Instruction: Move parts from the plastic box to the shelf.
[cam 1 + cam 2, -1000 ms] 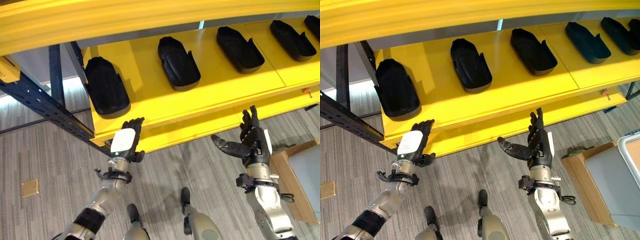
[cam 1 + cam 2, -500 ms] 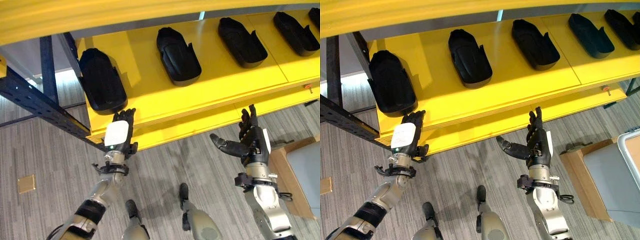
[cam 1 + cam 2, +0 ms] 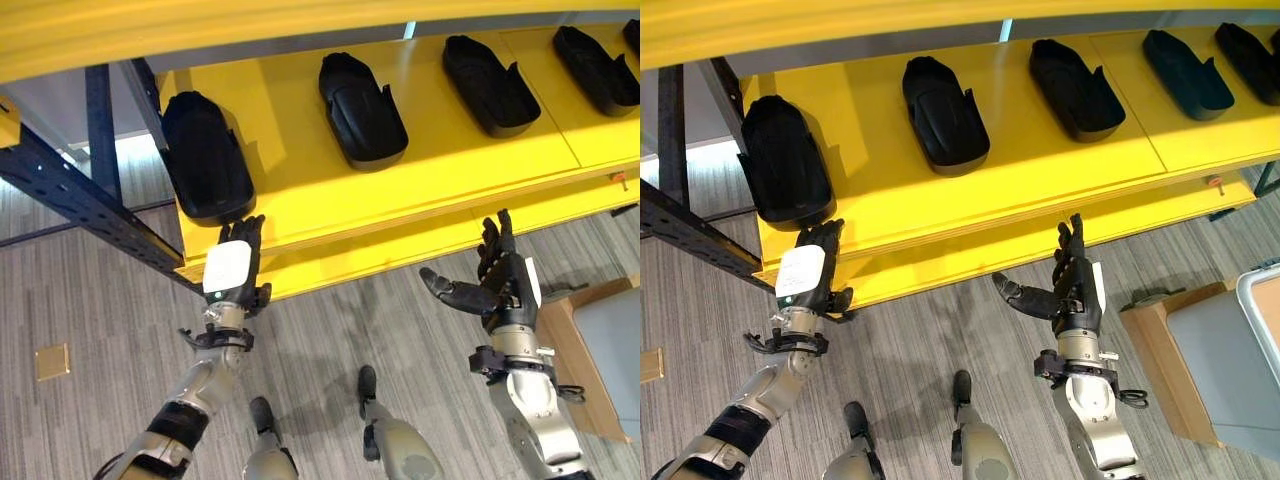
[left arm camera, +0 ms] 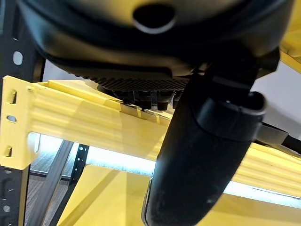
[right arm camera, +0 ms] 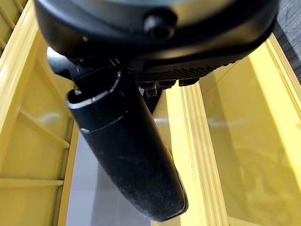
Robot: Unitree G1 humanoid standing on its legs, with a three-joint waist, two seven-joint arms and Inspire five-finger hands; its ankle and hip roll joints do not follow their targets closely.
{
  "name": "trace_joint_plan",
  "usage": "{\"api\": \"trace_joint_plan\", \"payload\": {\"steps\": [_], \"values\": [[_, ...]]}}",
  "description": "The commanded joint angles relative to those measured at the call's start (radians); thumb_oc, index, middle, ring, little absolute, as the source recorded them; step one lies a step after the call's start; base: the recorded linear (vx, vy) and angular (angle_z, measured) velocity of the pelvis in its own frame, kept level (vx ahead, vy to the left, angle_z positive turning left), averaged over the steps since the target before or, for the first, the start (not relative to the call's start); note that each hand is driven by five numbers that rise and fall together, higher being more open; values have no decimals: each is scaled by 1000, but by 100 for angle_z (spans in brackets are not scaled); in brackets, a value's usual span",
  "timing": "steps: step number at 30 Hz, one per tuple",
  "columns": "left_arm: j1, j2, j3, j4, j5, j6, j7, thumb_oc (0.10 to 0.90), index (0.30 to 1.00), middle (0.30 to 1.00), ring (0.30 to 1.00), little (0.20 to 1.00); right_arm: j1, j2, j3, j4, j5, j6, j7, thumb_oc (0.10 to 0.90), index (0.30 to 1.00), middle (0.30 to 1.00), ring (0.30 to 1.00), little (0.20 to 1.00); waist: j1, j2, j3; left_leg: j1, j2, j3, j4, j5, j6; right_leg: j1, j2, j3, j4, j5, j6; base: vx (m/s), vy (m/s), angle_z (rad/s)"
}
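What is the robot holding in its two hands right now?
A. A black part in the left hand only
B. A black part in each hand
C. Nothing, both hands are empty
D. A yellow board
C: the left hand and right hand are open and bare just below the shelf; the black parts lie on the shelf.

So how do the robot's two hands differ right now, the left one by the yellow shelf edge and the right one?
The left hand is raised to the front edge of the yellow shelf, just below the leftmost black moulded part; the right hand is over the grey floor, short of the shelf. The left hand shows its white-covered back, while the right hand's thumb sticks out sideways. Both have straight fingers and hold nothing.
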Motion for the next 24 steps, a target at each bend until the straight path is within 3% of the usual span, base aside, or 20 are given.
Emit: {"api": "trace_joint_plan", "payload": {"steps": [1,24], "values": [[-7,58,92,-15,-15,10,43,900,1000,1000,1000,1000,-67,-14,-57,-134,-5,-113,1,900,1000,1000,1000,1000,-4,-50,-34,2,27,-70,13,17,-6,31,-28,9,58,-81,44,0,0,0],[-58,81,94,42,-20,22,55,900,1000,1000,1000,1000,-61,-21,-63,-135,-13,-109,4,900,1000,1000,1000,1000,-9,-58,-21,-16,27,-71,26,15,-5,17,-33,12,63,-77,44,0,0,0]]}}
